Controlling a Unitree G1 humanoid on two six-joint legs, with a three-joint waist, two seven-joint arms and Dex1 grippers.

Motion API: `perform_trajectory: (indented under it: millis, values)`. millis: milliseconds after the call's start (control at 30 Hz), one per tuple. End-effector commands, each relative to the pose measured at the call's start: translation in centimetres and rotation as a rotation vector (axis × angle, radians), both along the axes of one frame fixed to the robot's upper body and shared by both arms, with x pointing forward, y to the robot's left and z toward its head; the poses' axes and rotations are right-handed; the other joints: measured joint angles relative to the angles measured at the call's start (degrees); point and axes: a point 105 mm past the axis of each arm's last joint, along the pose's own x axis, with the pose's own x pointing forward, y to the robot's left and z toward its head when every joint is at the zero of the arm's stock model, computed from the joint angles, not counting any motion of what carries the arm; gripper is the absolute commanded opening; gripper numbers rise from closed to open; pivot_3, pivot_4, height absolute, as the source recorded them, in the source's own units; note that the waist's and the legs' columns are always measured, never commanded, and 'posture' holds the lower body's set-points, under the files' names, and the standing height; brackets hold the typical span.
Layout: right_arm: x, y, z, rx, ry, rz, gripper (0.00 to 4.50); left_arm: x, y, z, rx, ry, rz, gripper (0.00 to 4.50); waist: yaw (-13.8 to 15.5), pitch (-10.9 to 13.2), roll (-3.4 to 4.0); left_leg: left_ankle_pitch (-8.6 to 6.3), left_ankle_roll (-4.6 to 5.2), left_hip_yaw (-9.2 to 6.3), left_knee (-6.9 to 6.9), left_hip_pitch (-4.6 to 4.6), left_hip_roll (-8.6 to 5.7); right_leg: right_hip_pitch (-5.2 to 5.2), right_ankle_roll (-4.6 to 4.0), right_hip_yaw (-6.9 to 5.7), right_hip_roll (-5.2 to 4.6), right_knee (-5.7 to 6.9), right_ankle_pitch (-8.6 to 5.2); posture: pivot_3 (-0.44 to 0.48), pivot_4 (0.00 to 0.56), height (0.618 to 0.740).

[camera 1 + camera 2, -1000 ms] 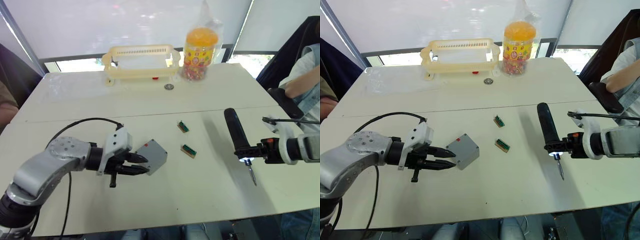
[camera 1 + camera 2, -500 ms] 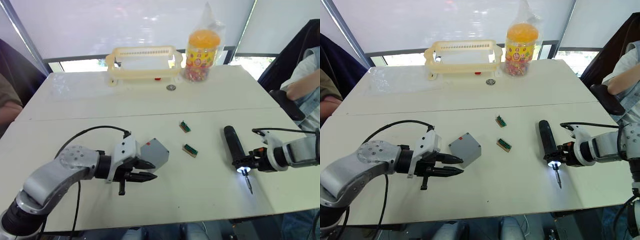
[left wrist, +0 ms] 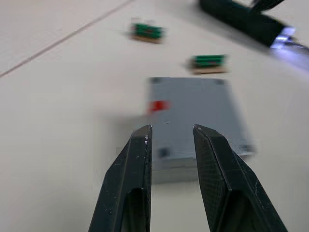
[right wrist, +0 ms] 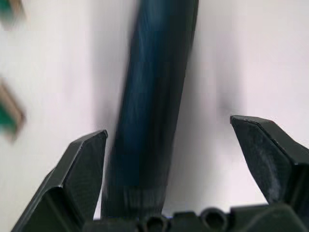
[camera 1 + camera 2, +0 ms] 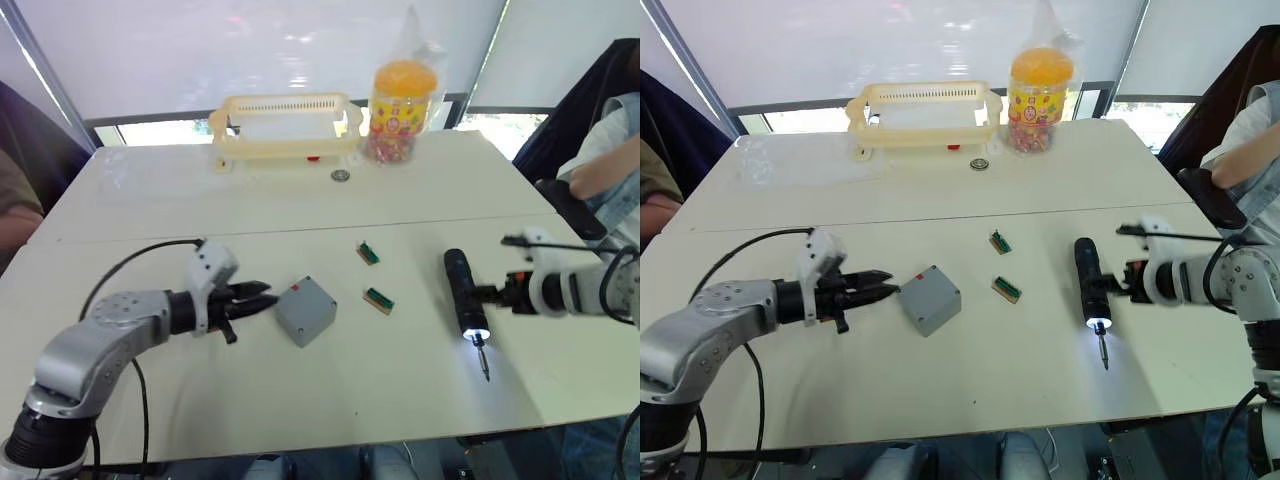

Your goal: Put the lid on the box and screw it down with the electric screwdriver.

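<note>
Box (image 5: 305, 311) sits on the worktop (image 5: 300, 200) near centre, its red mark (image 3: 158, 106) facing my left claw (image 5: 262, 297). That claw hovers at the box's 9 o'clock, fingers (image 3: 137, 159) slightly parted and holding nothing. Lid seems already on the box, though I can't be sure. Screwdriver (image 5: 1089, 284) lies flat at the box's 3 o'clock, well apart, bit toward me, its tip light glowing. My right claw (image 4: 178, 150) is spread wide around the screwdriver without gripping it. Two small green pieces (image 5: 378, 298) lie between box and screwdriver.
</note>
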Motion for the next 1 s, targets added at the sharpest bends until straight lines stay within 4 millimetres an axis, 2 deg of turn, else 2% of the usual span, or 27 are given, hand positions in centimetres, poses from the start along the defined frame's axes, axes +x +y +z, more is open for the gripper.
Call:
perform_trajectory:
  millis: [33, 100, 200, 300, 433, 567, 867, 1000]
  values:
    - [0.4, 5.6, 4.2, 0.009, -0.269, 0.279, 4.44, -1.0, 0.5, -1.1, 0.007, 0.033, 0.014, 1.29, -0.08, -0.01, -0.03, -0.01, 0.01, -0.03, -0.03, 0.01, 0.03, -0.02, 0.0, -0.01, 0.02, 0.06, 0.0, 0.0, 0.15, 0.74]
    - [0.2, 8.3, 3.9, -0.021, -0.342, 0.394, 4.44, -1.5, 0.4, -2.1, 0.013, 0.061, 0.013, 1.29, 0.35, -0.03, -0.08, -0.03, 0.02, -0.08, -0.03, 0.02, 0.08, -0.06, -0.02, -0.06, 0.07, 0.23, -0.01, 0.0, 0.15, 0.74]
    - [0.4, 11.7, 1.9, -0.043, -0.419, 0.489, 4.44, -1.7, -0.2, -3.1, 0.016, 0.079, 0.019, 1.29, 1.11, -0.03, -0.11, 0.02, -0.07, -0.16, -0.01, -0.03, 0.05, -0.09, -0.04, -0.1, 0.04, 0.34, -0.01, 0.0, 0.15, 0.74]
    - [1.0, 13.9, 0.0, -0.066, -0.46, 0.517, 4.44, -1.6, -0.7, -3.8, 0.011, 0.088, 0.028, 1.29, 1.51, -0.03, -0.11, 0.1, -0.2, -0.21, 0.05, -0.04, -0.06, -0.05, -0.05, -0.06, -0.09, 0.32, -0.01, 0.0, 0.15, 0.74]
    - [1.2, 15.0, -1.4, -0.124, -0.495, 0.544, 4.44, -1.9, -1.8, -3.9, -0.005, 0.09, 0.012, 1.29, 1.78, -0.03, -0.11, 0.1, -0.21, -0.21, 0.1, -0.04, -0.12, -0.09, -0.04, -0.03, -0.18, 0.32, 0.0, 0.0, 0.15, 0.74]
    - [1.2, 15.9, -1.9, -0.127, -0.513, 0.567, 4.44, -1.9, -2.6, -4.0, -0.013, 0.088, 0.0, 1.29, 1.68, -0.03, -0.1, 0.1, -0.21, -0.23, 0.08, -0.04, -0.1, -0.14, -0.06, -0.04, -0.17, 0.38, 0.01, 0.0, 0.15, 0.74]
    - [1.4, 17.3, -3.6, -0.167, -0.497, 0.607, 4.44, -1.0, -3.8, -4.8, 0.003, 0.07, -0.024, 1.29, 1.59, -0.03, -0.1, 0.11, -0.23, -0.21, 0.08, -0.03, -0.1, -0.17, -0.08, -0.04, -0.15, 0.44, 0.03, 0.0, 0.15, 0.74]
    - [0.6, 17.7, -4.6, -0.176, -0.47, 0.64, 4.44, -0.4, -3.7, -5.1, 0.031, 0.053, -0.028, 1.29, 1.59, -0.04, -0.1, 0.11, -0.23, -0.21, 0.08, -0.03, -0.1, -0.17, -0.08, -0.04, -0.15, 0.44, 0.03, 0.0, 0.15, 0.74]
